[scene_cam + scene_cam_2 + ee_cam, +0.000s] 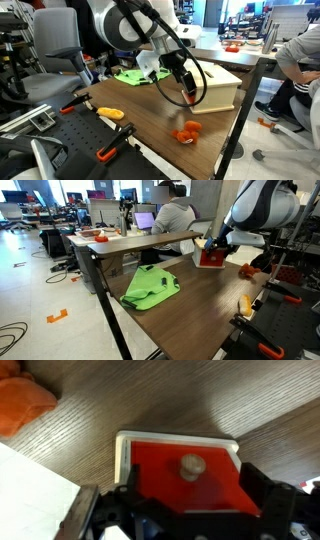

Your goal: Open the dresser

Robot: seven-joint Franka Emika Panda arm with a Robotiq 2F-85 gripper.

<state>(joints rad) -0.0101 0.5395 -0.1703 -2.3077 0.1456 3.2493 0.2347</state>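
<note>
Wood counter (150, 115) in lab | dresser (218, 85) near counter's far edge, red drawer front (160, 480) facing claw (188, 510) | claw spread open, empty, lined up on knob (192, 463) | step: approach | next: pinch knob, pull straight out

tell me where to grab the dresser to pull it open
Grip the small round knob in the middle of the orange-red drawer front, coming straight at that face with the jaws either side. It is the only part that sticks out.
</note>
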